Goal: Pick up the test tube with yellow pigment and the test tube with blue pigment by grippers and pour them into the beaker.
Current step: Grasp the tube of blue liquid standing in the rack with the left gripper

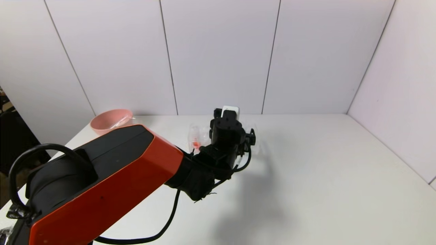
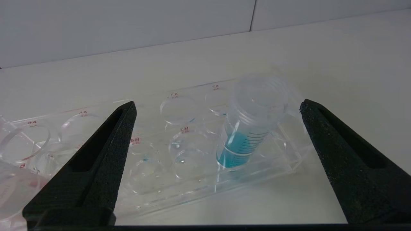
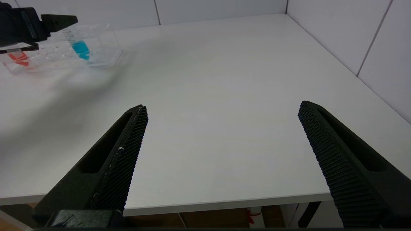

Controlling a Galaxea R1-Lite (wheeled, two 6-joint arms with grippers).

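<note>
Nothing is poured yet: our left gripper (image 2: pixel 218 109) gapes wide before the test tube with blue pigment (image 2: pixel 247 128) in its rack (image 2: pixel 192 189) near the tabletop's far edge.

Blue-pigment test tube (image 2: pixel 241 138)
Clear, graduated, holding blue liquid at its base, it is standing slightly tilted in a rack (image 2: pixel 179 189) end slot.

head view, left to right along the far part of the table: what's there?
pink bowl → tube with red-orange liquid standing in the clear rack → left gripper, open, over the rack. To its right only bare white table.
</note>
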